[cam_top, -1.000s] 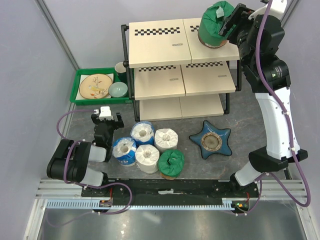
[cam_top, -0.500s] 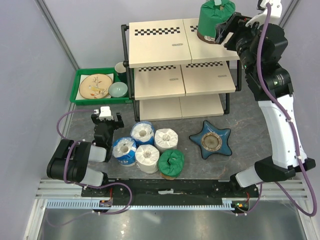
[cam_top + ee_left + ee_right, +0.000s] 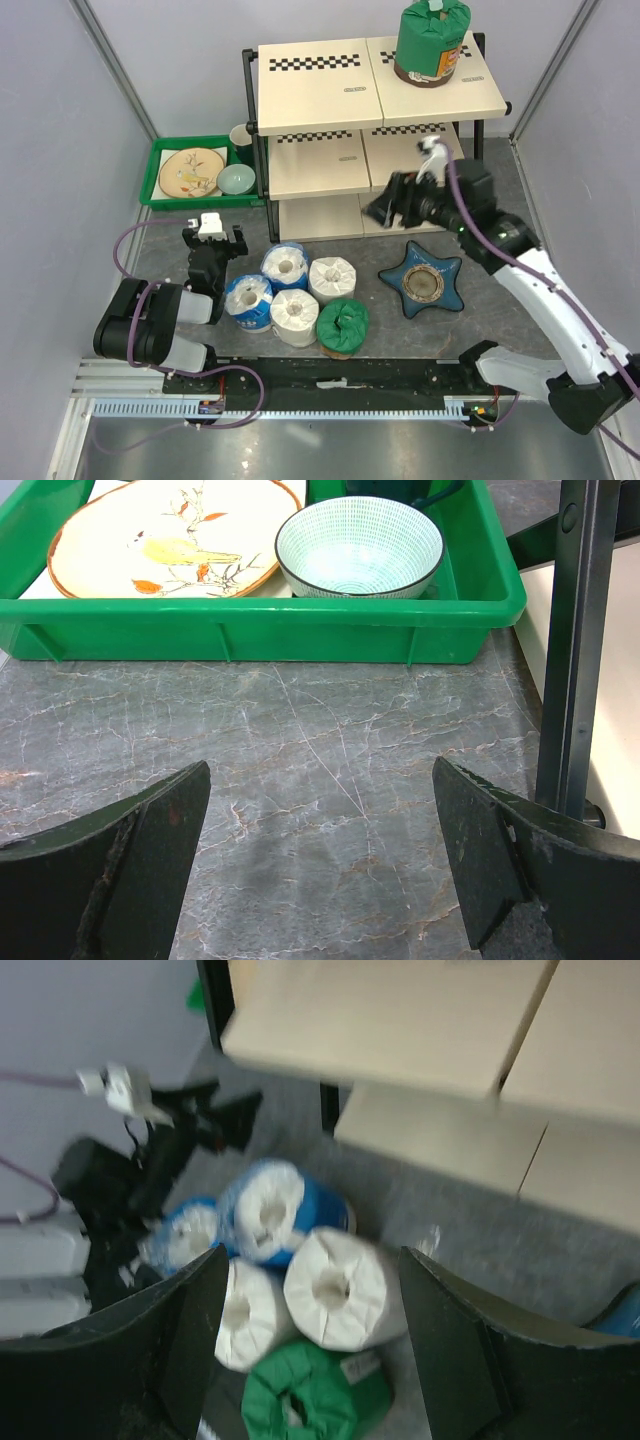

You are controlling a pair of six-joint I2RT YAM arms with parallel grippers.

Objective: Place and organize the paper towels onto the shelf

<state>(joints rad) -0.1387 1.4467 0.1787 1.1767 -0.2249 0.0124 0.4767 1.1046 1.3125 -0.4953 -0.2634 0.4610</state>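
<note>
One green-wrapped paper towel roll (image 3: 432, 42) stands upright on the top board of the shelf (image 3: 320, 95), at its right end. Several more rolls cluster on the table: two blue-and-white (image 3: 284, 265) (image 3: 247, 300), two white (image 3: 332, 278) (image 3: 294, 316), one green (image 3: 342, 326). My right gripper (image 3: 388, 205) hangs open and empty in front of the lower shelf boards, above the table. Its wrist view looks down on a white roll (image 3: 340, 1290), a blue roll (image 3: 275, 1210) and the green roll (image 3: 310, 1400). My left gripper (image 3: 211, 240) is held open just above the table, left of the rolls.
A green tray (image 3: 165, 190) with a plate (image 3: 191, 172) and a bowl (image 3: 237, 179) sits left of the shelf; a dark mug (image 3: 241, 134) stands in it, behind the bowl. A blue star-shaped dish (image 3: 424, 280) lies on the table under my right arm. Grey walls close in both sides.
My right gripper let go of the green roll on the top board, then swung down and left to the front of the lower shelves. The left arm stayed still.
</note>
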